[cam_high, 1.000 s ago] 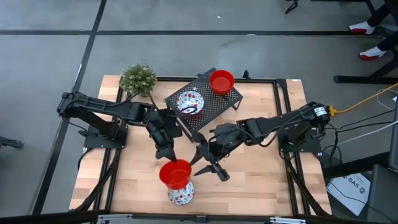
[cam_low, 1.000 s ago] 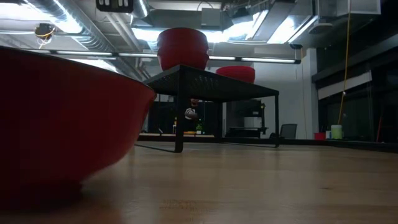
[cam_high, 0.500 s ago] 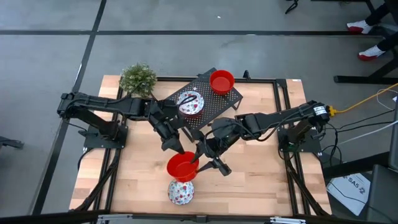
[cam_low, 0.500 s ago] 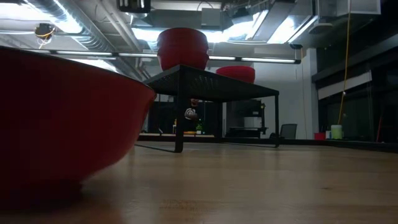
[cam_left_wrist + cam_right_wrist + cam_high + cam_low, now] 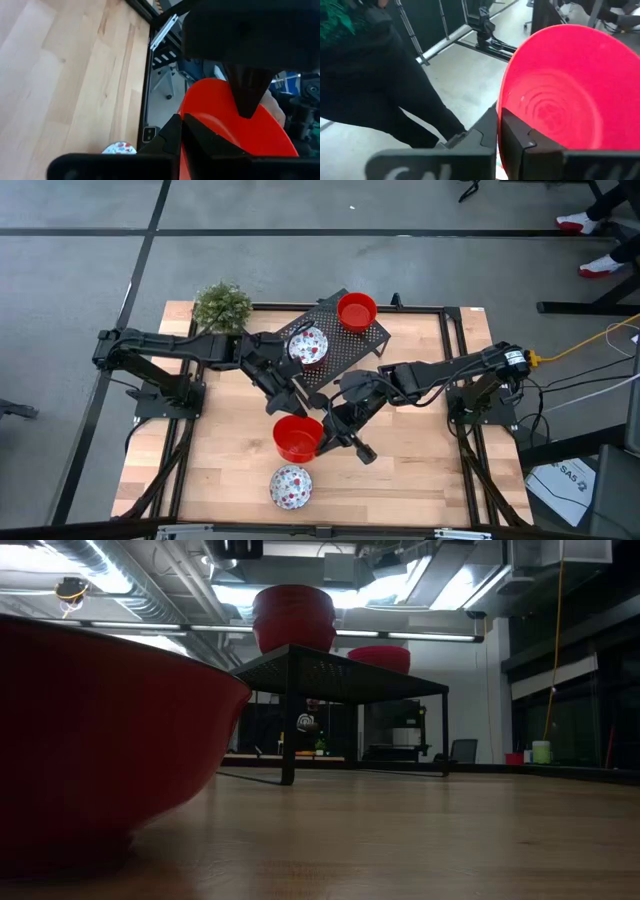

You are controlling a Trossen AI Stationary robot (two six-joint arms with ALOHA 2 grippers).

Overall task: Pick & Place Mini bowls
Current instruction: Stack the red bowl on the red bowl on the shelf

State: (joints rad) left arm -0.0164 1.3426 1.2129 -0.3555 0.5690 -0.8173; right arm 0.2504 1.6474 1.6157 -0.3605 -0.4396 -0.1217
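A plain red mini bowl (image 5: 297, 438) hangs above the middle of the table with both grippers shut on it. My left gripper (image 5: 284, 416) comes from its far left side and my right gripper (image 5: 322, 437) from its right side. A white, red-speckled mini bowl (image 5: 290, 486) sits on the wood near the front edge; it fills the left of the low view as a red wall (image 5: 100, 740). On the black mesh rack (image 5: 345, 355) stand another speckled bowl (image 5: 307, 345) and another red bowl (image 5: 356, 311). My left gripper pinches the red bowl's rim (image 5: 186, 131) on the far left side, one finger inside and one outside. The fingers slant down from the table's far left. The bowl is clear of the table, opening up. My right gripper pinches the rim (image 5: 501, 125) on the bowl's right side, one finger inside the bowl and one outside its wall. The fingers come from the table's right, slanting a little down.
A small green potted plant (image 5: 222, 307) stands at the far left corner, beside the rack. Black frame rails (image 5: 455, 380) run along the table's edges. Bare wood lies to the left and right of the speckled bowl at the front.
My left gripper has carried the red bowl up off the speckled bowl and toward the far right, leaving the speckled bowl in place on the table. My right gripper, open before, has shut on the red bowl's right rim.
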